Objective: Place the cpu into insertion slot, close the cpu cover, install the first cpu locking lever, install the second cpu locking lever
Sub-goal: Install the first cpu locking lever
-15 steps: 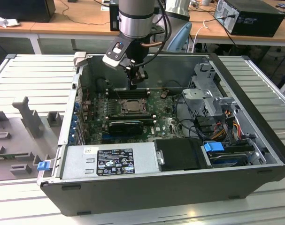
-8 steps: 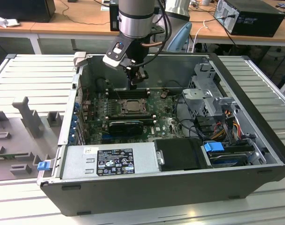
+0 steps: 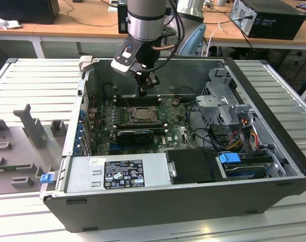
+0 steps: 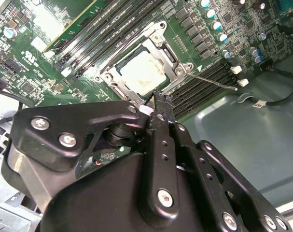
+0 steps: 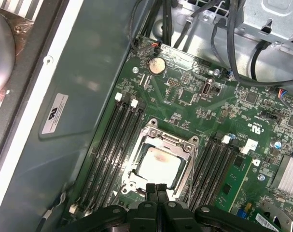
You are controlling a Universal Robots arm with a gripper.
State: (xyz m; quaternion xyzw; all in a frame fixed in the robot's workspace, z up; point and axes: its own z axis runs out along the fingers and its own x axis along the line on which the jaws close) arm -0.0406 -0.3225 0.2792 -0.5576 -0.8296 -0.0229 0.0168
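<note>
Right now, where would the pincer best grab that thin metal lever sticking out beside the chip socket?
Probably the lever near its free outer end, from above, squeezing across it: it is a thin straight rod standing up at a slant from the socket's corner.

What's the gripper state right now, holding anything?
Gripper: closed, fingertips together with nothing between them, tips close to the edge of the cpu cover.

The cpu (image 5: 158,166), a pale silver square, lies flat in the insertion slot (image 3: 141,113), just toward ten o'clock from the exterior view's centre. The cpu cover (image 5: 169,140), a silver frame, lies down around it. A thin locking lever (image 4: 215,81) juts out from one corner.
</note>
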